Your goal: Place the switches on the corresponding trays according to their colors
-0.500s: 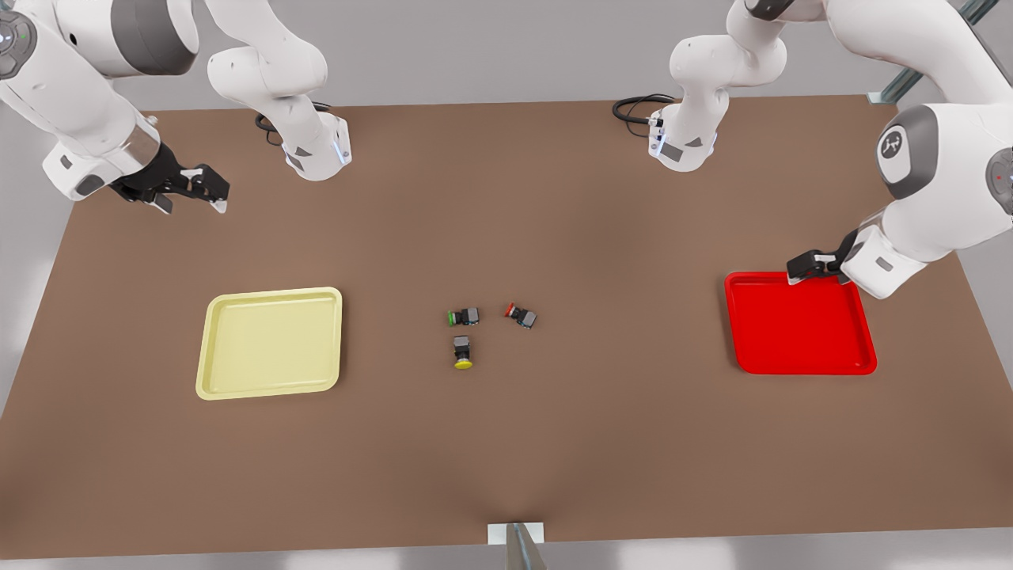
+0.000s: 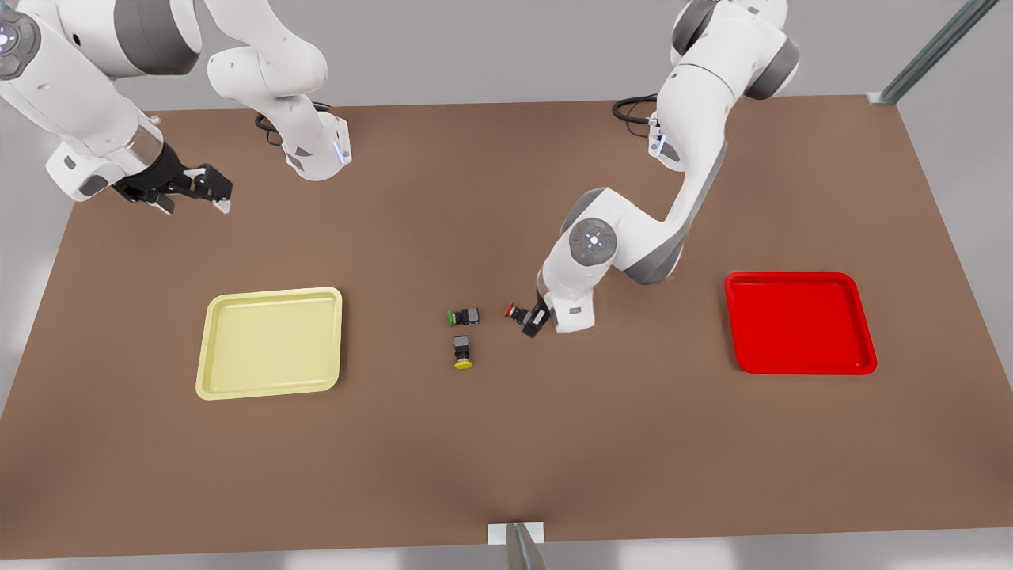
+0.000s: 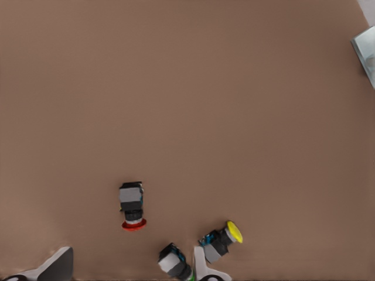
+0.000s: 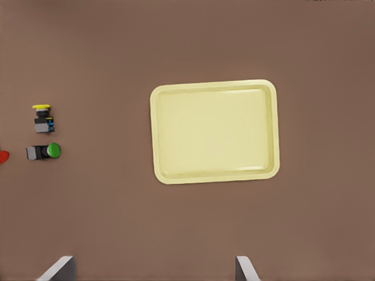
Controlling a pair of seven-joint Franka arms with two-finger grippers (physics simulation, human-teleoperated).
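Note:
The red switch (image 2: 516, 312) lies at the table's middle, with the yellow switch (image 2: 463, 353) a little to the front view's left of it. My left gripper (image 2: 532, 321) hangs open right over the red switch, one dark finger covering part of its body. In the left wrist view the red switch (image 3: 132, 205) lies ahead of the open left gripper (image 3: 132, 266), with the yellow switch (image 3: 221, 240) beside one finger. The pale yellow tray (image 2: 269, 344) sits at the front view's left, the red tray (image 2: 799, 324) at its right. My right gripper (image 2: 194, 198) waits open, high beyond the yellow tray (image 4: 214, 132).
A green-capped switch (image 2: 463, 317) lies just beside the red and yellow ones, close to the left gripper's finger (image 3: 202, 263). Both arm bases stand at the table's far edge. A small white bracket (image 2: 516, 534) sits at the near edge.
The left arm has swung from the red tray's far corner across to the red switch at the table's middle. The right arm has barely shifted.

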